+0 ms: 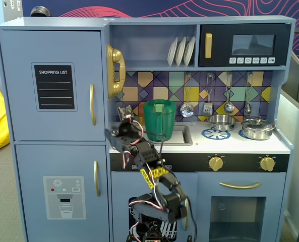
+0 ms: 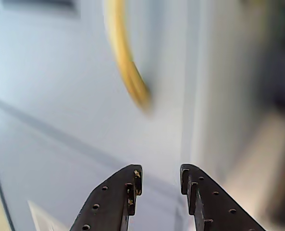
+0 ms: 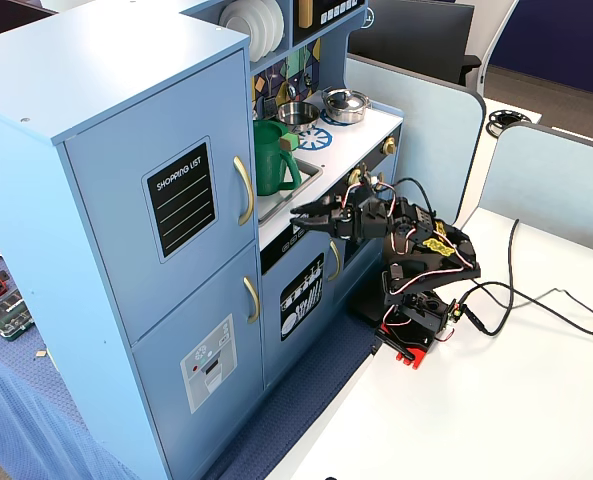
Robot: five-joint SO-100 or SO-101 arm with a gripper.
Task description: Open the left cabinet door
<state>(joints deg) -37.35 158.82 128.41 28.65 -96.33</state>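
Ahead, the left cabinet door (image 3: pixel 161 215) with its gold handle (image 2: pixel 128 62), just beyond the spread, empty fingers (image 2: pixel 128 190).

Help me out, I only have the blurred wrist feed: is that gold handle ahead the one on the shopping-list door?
Observer: Yes. In a fixed view it is the handle of the left cabinet door, beside the SHOPPING LIST panel.
Operator: Are the fingers touching it?
Observer: No. In the other fixed view the gripper points at the handle from its right, with a clear gap between them.
Operator: Has the door opened at all?
Observer: No, it sits flush with the cabinet front, shut.
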